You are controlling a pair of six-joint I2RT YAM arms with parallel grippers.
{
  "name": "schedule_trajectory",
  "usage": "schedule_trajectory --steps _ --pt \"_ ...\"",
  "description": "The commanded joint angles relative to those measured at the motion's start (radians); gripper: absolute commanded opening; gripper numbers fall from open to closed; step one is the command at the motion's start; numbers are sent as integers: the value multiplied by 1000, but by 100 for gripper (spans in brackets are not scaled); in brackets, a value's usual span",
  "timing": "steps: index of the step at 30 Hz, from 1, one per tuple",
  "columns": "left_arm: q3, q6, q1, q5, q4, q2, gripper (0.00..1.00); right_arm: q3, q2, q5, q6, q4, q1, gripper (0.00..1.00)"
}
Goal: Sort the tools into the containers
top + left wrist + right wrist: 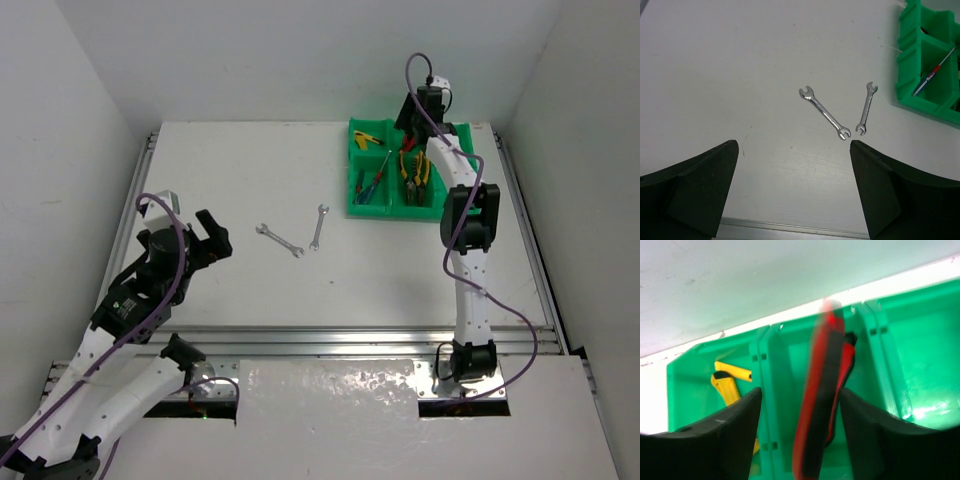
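Two silver wrenches lie on the white table, one [279, 240] left of the other [318, 226]; the left wrist view shows both [824, 113] [865, 108]. My left gripper [212, 240] is open and empty, hovering left of them [794, 145]. The green tray [385, 211] stands at the far right. My right gripper [413, 118] hangs over its far middle compartment, jaws [800, 390] open. A red and black utility knife [822, 390], blurred, stands on end between them, against the right finger. A yellow utility knife [727, 382] lies in the far left compartment.
Yellow-handled pliers [412, 165] fill the near middle compartment and screwdrivers [375, 180] the near left one; one screwdriver shows in the left wrist view [932, 75]. An aluminium rail [350, 335] runs along the table's near edge. White walls close in the left, right and back.
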Motion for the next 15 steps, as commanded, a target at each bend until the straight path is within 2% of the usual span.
schedule_trajectory --steps 1,3,4,10,15 --pt "-6 27 2 22 53 6 92 46 -11 19 -18 87 0 66" --pt "-6 28 2 27 53 6 92 45 -17 19 -21 87 1 68" --pt "-7 28 2 27 55 3 92 43 -18 22 -24 87 0 71" --pt "-11 28 3 28 58 -12 92 32 -60 14 -44 71 -2 71" --pt "-9 25 3 22 56 -11 92 -38 -211 -68 -94 7 18 75"
